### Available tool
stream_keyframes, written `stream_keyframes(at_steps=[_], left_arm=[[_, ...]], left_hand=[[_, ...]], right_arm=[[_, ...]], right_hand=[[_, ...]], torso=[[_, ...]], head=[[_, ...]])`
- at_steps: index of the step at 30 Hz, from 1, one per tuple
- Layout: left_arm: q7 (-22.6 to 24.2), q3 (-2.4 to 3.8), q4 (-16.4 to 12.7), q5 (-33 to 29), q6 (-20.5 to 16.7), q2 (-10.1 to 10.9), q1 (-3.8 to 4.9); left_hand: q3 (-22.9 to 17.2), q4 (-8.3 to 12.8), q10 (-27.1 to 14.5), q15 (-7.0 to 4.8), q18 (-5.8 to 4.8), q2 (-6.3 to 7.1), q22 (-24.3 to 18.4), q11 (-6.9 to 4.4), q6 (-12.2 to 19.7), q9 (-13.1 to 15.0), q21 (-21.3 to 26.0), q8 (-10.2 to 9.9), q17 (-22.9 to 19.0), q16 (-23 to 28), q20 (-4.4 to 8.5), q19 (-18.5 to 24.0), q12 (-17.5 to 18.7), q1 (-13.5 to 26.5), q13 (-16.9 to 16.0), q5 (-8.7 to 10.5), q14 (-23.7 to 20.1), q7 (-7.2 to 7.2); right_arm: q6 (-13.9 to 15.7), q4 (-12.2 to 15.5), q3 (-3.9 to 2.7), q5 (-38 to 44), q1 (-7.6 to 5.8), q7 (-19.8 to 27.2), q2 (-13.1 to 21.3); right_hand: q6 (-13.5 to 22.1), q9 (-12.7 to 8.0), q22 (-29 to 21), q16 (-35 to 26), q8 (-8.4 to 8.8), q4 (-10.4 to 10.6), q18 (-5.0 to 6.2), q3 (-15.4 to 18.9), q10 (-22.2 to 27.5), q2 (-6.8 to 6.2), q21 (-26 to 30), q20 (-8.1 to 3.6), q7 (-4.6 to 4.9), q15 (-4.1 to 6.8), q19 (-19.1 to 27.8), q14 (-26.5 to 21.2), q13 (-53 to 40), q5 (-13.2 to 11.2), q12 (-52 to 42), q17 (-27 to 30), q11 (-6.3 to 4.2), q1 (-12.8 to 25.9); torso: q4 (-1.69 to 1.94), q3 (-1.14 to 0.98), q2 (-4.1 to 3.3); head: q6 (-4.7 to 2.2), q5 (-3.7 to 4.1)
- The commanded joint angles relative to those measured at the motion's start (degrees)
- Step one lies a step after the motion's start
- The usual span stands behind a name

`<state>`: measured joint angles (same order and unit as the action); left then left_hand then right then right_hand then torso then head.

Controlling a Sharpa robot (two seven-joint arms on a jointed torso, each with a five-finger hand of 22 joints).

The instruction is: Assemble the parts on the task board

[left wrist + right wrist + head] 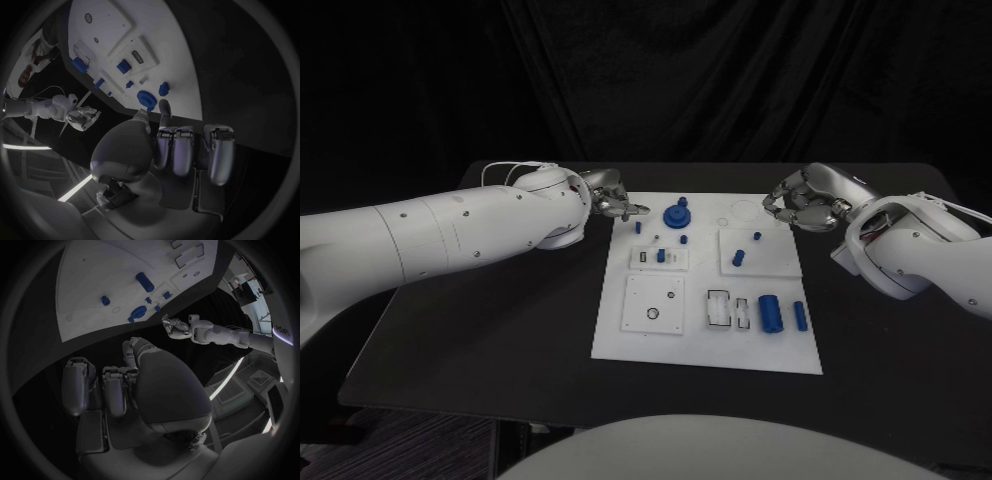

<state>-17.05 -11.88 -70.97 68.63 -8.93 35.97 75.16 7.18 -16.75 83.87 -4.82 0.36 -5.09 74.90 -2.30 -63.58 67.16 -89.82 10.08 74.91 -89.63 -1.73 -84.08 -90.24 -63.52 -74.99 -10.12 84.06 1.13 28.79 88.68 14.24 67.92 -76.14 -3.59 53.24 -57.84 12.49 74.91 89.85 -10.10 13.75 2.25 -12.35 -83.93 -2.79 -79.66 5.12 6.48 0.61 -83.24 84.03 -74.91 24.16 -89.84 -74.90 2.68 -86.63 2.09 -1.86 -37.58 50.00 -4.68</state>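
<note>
Head view: the board point(708, 330) lies mid-worktop point(488, 330), with blue parts point(770, 312) lying on it and a knob point(678, 216) standing near its far edge. The left hand point(610, 200) is poised at the far-left corner, the right hand point(800, 205) at the far-right; both are curled and nothing is grasped. No part is yet taken; a reach inward is judged next. Open worktop is left on both sides.

Left wrist view: fingers point(219, 155) are curled in, empty, tips over the board edge.

Right wrist view: fingers point(75, 390) are likewise curled, empty.
</note>
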Motion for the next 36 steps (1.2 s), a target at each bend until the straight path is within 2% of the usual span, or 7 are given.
stream_keyframes(at_steps=[1, 5, 7, 10, 19, 22, 36], left_arm=[[-2.2, 0.05, 0.3, -0.2, 3.0, -0.6, 0.1], [-2.2, 0.05, 0.6, -0.2, 2.3, -1.1, 0.09], [-2.2, 0.05, 0.7, 0.4, 1.9, -1.3, 0.09], [-2.3, 0.05, 0.8, 1.1, 1.5, -1.5, 0.08], [-3.2, 0.05, 1.5, 1.6, 1.4, -2.3, 0.07], [-3.7, 0.04, 1.7, 1.7, 1.3, -2.5, 0.07], [-4.2, 0.01, 4.7, 1.7, 2.8, -4.1, -0.06]], left_hand=[[0.5, 0.0, 6.1, -0.52, -0.36, -0.11, 15.1, -0.38, -0.4, 0.1, -0.2, 0.3, 15.1, -0.4, 0.34, -5.9, 0.2, 0.7, -15.0, 0.45, 5.9, -0.06], [0.6, 0.0, 6.1, -0.52, -0.36, -0.11, 15.1, -0.38, -0.4, 0.1, -0.2, 0.3, 15.1, -0.4, 0.35, -5.9, 0.2, 0.7, -15.0, 0.44, 5.9, -0.06], [0.6, 0.1, 6.1, -0.54, -0.36, -0.12, 15.1, -0.4, -0.2, 0.1, -0.2, 0.2, 15.1, -0.4, 0.38, -5.9, 0.2, 0.6, -15.0, 0.11, 5.9, -0.07], [0.7, 0.1, 6.1, -0.58, -0.36, -0.14, 15.1, -0.42, 0.0, 0.1, -0.2, 0.1, 15.1, -0.4, 0.41, -5.9, 0.2, 0.5, -15.0, -0.29, 5.9, -0.06], [1.0, 0.3, 6.1, -0.66, -0.36, -0.13, 15.1, -0.45, 0.7, 1.0, -0.2, 0.0, 15.1, -0.4, 0.55, -5.9, 0.2, -1.2, -15.0, -3.94, 5.9, -0.06], [1.2, 0.2, 6.1, -0.56, -0.36, 0.13, 15.1, -0.2, 2.5, 3.3, -0.2, 0.6, 15.1, -0.4, 0.45, -5.9, 0.2, -2.2, -15.0, -4.86, 5.9, 0.23], [1.3, 0.2, 6.1, -0.41, -0.36, 0.02, 15.1, -0.1, 3.5, 4.8, -0.2, 1.1, 15.1, -0.4, 0.36, -5.9, 0.2, -2.4, -15.0, -5.23, 5.9, 0.39]], right_arm=[[0.3, 0.1, -0.05, 0.0, 0.11, -0.2, 0.0], [0.1, 0.1, -0.05, 0.0, 0.11, -0.5, 0.1], [0.0, 0.2, -0.05, 0.0, 0.11, -0.5, 0.1], [-0.1, 0.2, -0.05, 0.0, 0.1, -0.6, 0.1], [0.0, 0.3, -0.05, 0.0, 0.1, -0.7, 0.1], [0.0, 0.4, -0.05, 0.0, 0.1, -0.7, 0.1], [-0.1, 0.3, -0.05, 0.0, 0.11, -0.6, 0.1]], right_hand=[[-0.4, 0.1, 11.5, 0.1, -0.3, 0.0, 0.52, -0.3, -6.1, 0.43, -0.2, 0.11, -0.03, 0.51, -0.3, 6.0, -15.1, 0.3, -0.2, -15.1, -0.39, -0.2], [-0.5, 0.1, 11.5, 0.1, -0.35, -0.1, 0.52, -0.3, -6.1, 0.44, -0.2, 0.1, -0.06, 0.53, -0.3, 6.0, -15.1, 0.3, -0.2, -15.1, -0.41, -0.2], [-0.6, 0.1, 11.5, 0.1, -0.4, -0.1, 0.52, -0.3, -6.1, 0.44, -0.2, 0.1, -0.09, 0.54, -0.3, 6.0, -15.1, 0.3, -0.2, -15.1, -0.43, -0.2], [-0.6, 0.1, 11.5, 0.1, -0.4, -0.1, 0.52, -0.3, -6.1, 0.44, -0.2, 0.1, -0.09, 0.54, -0.3, 6.0, -15.1, 0.3, -0.2, -15.1, -0.43, -0.2], [-0.6, 0.1, 11.4, 0.1, -0.44, -0.1, 0.56, -0.3, -6.1, 0.43, -0.1, 0.09, -0.11, 0.55, -0.3, 6.0, -15.1, 0.3, -0.2, -15.1, -0.45, -0.2], [-0.6, 0.1, 11.4, 0.1, -0.44, -0.1, 0.56, -0.3, -6.1, 0.43, -0.1, 0.09, -0.11, 0.55, -0.3, 6.0, -15.1, 0.3, -0.2, -15.1, -0.45, -0.2], [-0.6, 0.1, 11.4, 0.1, -0.46, -0.1, 0.58, -0.3, -6.1, 0.4, 0.0, 0.07, -0.11, 0.57, -0.2, 6.0, -15.1, 0.4, -0.2, -15.1, -0.46, -0.2]], torso=[[-0.12, -0.12, -0.08], [-0.08, -0.27, -0.09], [0.07, -0.22, -0.06], [0.0, -0.27, -0.08], [0.0, -0.13, -0.1], [0.02, -0.16, -0.1], [0.04, -0.14, -0.14]], head=[[0.0, 0.05], [0.0, 0.21], [0.0, 0.35], [0.0, 0.21], [0.0, 0.33], [0.0, 0.31], [0.0, 0.21]])
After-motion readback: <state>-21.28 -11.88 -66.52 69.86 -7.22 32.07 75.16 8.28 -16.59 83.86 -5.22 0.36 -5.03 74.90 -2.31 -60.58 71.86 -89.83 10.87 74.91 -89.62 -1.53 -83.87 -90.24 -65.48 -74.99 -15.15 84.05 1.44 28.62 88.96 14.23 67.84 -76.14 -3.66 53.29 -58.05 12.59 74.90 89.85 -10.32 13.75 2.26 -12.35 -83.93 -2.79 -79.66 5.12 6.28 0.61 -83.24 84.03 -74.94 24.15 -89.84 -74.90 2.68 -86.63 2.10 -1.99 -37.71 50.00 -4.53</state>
